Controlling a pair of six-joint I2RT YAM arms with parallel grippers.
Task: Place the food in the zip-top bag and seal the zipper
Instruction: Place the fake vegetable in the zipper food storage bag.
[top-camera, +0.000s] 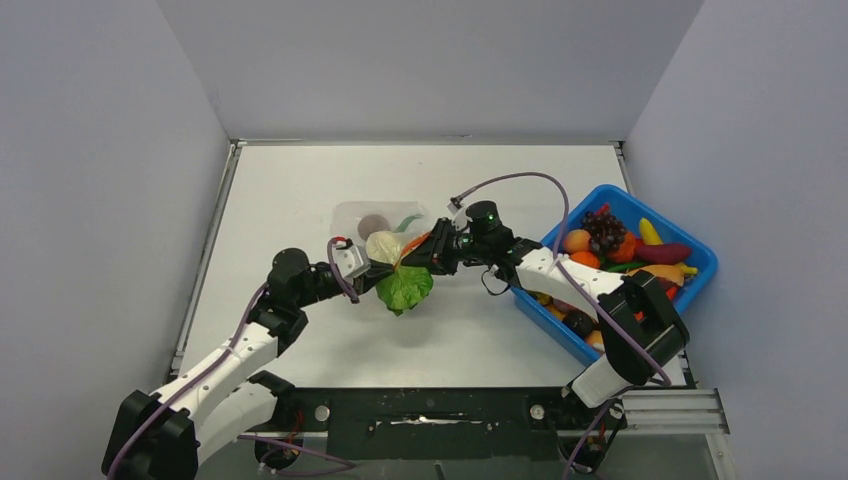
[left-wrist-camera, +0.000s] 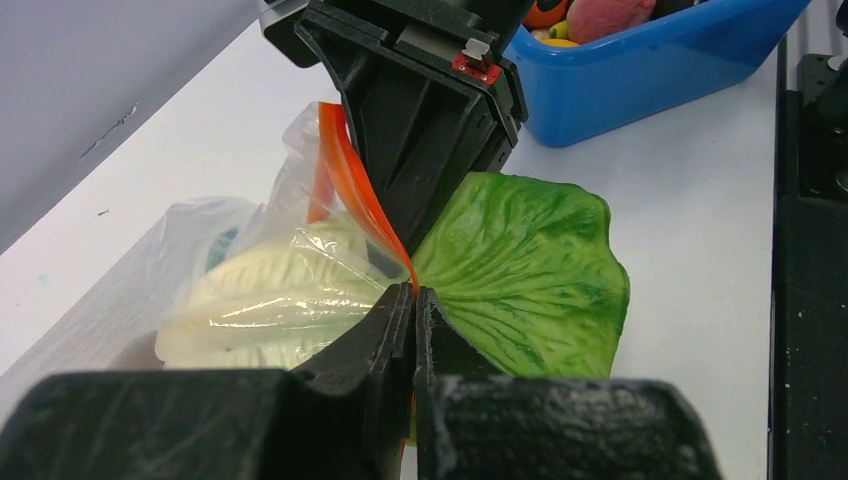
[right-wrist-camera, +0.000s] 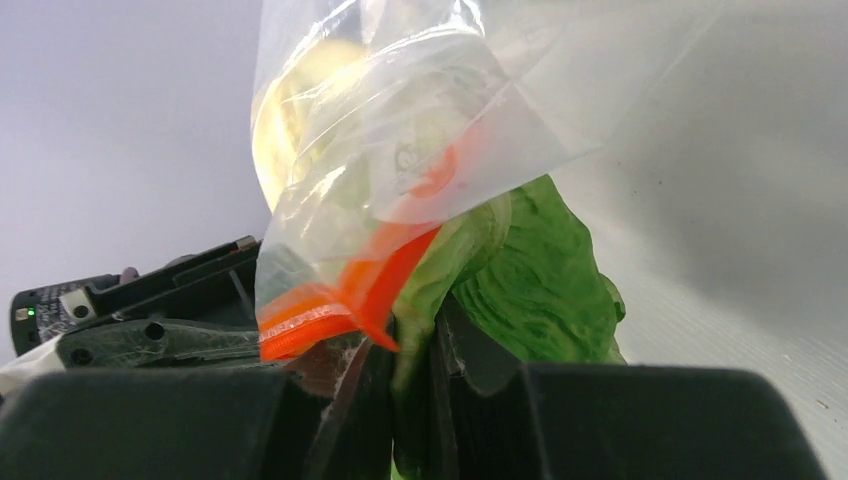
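Observation:
The clear zip-top bag (top-camera: 378, 222) is held up by its mouth in mid-table, with a brown round piece (top-camera: 373, 222) inside. My left gripper (top-camera: 370, 268) is shut on the orange-red zipper (left-wrist-camera: 345, 175) at the bag's mouth; its jaws (left-wrist-camera: 414, 295) pinch the strip. My right gripper (top-camera: 418, 256) is shut on the green lettuce leaf (top-camera: 405, 287). In the right wrist view the gripper (right-wrist-camera: 410, 350) clamps the leaf's (right-wrist-camera: 540, 280) edge beside the zipper (right-wrist-camera: 335, 305). The leaf's pale end lies inside the bag (left-wrist-camera: 270, 290); its green part (left-wrist-camera: 520, 270) hangs outside.
A blue bin (top-camera: 700, 255) at the right holds several more toy foods, with purple grapes (top-camera: 603, 230) among them. It shows behind the right gripper in the left wrist view (left-wrist-camera: 660, 70). Grey walls enclose the white table (top-camera: 300, 180) on three sides.

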